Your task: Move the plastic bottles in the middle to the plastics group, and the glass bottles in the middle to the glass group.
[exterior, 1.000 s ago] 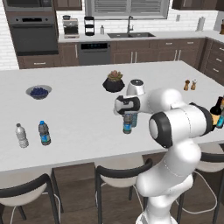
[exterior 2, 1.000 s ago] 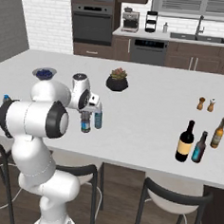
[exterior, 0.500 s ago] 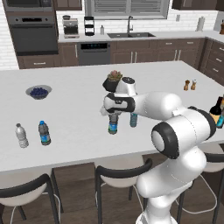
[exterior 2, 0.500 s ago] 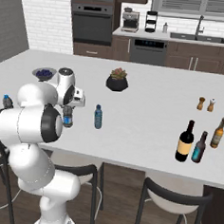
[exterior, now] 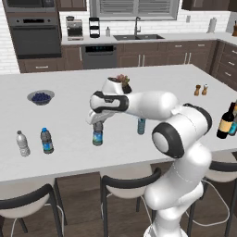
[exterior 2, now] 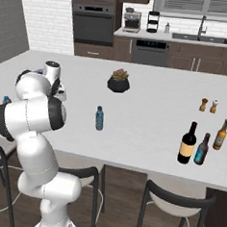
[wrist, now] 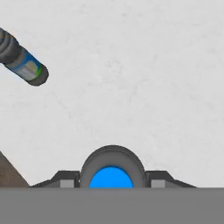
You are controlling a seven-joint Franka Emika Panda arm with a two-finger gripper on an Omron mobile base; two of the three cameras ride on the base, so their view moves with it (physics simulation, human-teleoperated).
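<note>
A blue-capped grey bottle point(wrist: 112, 168) sits between the jaws; another grey bottle point(wrist: 24, 61) stands upper left.

**A home kitchen with an island**

The room was a rendered domestic kitchen. A wide white table point(exterior: 69, 115) served as the island, with dark stools point(exterior: 127, 185) tucked at its near edge. Behind the table ran dark brown cabinets point(exterior: 152, 55) under a pale counter holding a sink with a faucet point(exterior: 137, 28) and a coffee maker point(exterior: 74, 28). Left of the sink stood a built-in wall oven point(exterior: 34, 39), with a dishwasher point(exterior: 98, 56) between them and white brick tiling behind.
</note>
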